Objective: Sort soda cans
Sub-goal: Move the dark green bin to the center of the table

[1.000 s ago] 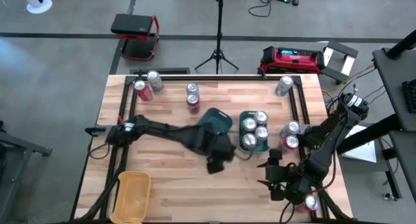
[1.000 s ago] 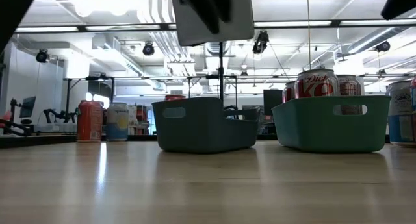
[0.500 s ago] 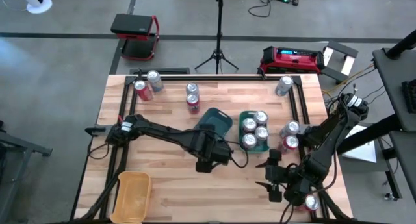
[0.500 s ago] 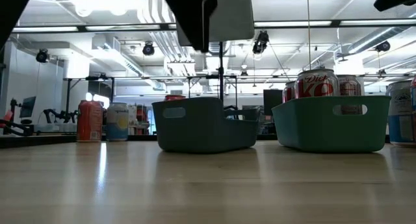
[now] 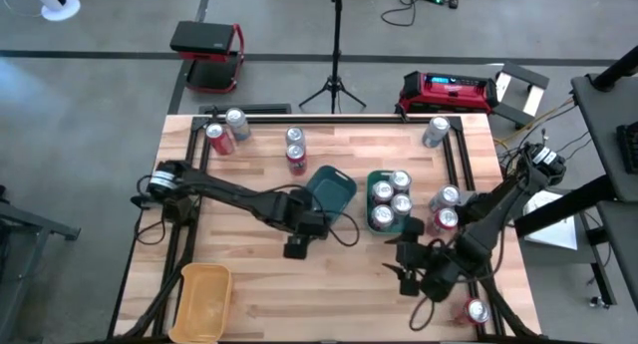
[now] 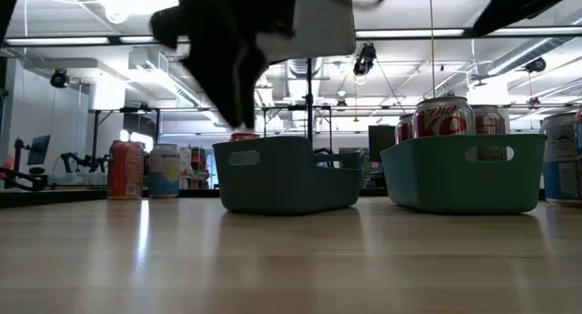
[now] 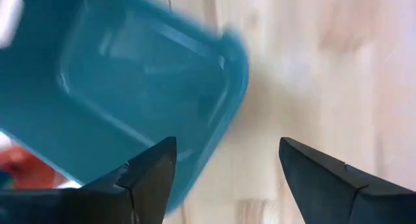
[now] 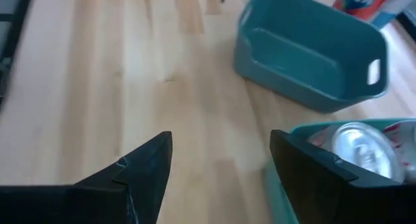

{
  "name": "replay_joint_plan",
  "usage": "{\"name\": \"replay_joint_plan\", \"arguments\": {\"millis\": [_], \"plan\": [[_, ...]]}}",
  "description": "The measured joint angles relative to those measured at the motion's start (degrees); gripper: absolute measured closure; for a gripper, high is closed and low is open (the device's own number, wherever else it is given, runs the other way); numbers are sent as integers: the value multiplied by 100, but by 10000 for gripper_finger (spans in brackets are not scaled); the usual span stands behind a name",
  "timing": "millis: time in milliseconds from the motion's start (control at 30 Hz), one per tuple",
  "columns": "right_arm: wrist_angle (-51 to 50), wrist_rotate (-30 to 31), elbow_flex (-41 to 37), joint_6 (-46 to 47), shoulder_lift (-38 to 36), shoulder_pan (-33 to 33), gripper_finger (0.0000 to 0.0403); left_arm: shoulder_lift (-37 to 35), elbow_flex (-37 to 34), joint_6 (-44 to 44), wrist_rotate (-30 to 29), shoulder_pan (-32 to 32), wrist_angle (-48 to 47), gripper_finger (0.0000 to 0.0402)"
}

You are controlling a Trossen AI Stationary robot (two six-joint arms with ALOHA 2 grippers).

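My left claw (image 7: 224,178) hangs wide open, empty, over the smooth rounded teal plastic bin (image 7: 140,94); bare wood-plank counter (image 7: 325,68) alongside.

Four cams here. The high one hangs way above and looks straight down, so the whole wooden table (image 5: 259,274) fits with floor all round it. The low one sits right at tabletop level, looking flat across the boards into the room behind. Each wrist cam looks out past its own two fingers, really close to the wood. Everybody shares the empty teal bin (image 5: 332,187): mid-table from above, dead centre at eye level (image 6: 286,173), filling the left wrist view toward 10 o'clock (image 7: 130,87), and up at 1 o'clock in the right wrist view (image 8: 312,55).
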Motion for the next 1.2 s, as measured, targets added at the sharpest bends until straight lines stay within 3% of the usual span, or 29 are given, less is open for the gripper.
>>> {"name": "replay_joint_plan", "arguments": {"millis": [233,433,600,833,967,1200], "plan": [[103,-35,0,-467,-2,-573,160,141,-676,792,-565,73,1135,149],[191,-355,0,-544,-2,-822,166,255,-556,288,324,185,1371,171],[282,-359,0,-637,-2,-903,162,404,-351,-330,666,272,1411,238],[382,-364,0,-655,-2,-925,161,787,30,-549,445,342,1541,382],[397,-506,0,-651,-4,-925,169,1057,428,-1229,445,402,1446,387],[409,-560,0,-668,-7,-923,168,1479,1351,-1499,474,392,988,400]]}}
